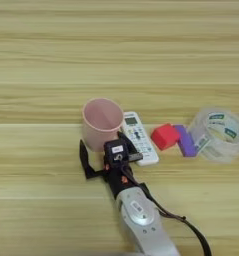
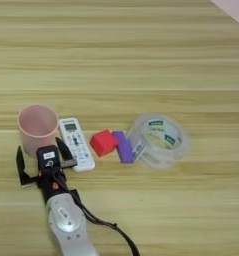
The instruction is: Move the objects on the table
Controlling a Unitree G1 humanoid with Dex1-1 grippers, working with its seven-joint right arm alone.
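A pale pink cup [image 1: 102, 120] stands upright left of centre on the wood-grain table [image 1: 116, 50]. Right beside it lies a slim white remote [image 1: 139, 140] with its small screen at the far end. Further right sit a small red cube [image 1: 165, 136] and, touching it, a purple bar [image 1: 185, 141]. My right gripper [image 1: 106, 151] comes in from the bottom edge on its silver forearm and is open just in front of the cup's base. One black finger is to the cup's left; the other reaches between the cup and the remote. Nothing is gripped.
A clear tape roll [image 2: 158, 140] lies on the table just right of the purple bar. A black cable trails from the forearm [image 1: 141, 215] toward the bottom right. A pale corner [image 2: 236, 7] shows at the top right.
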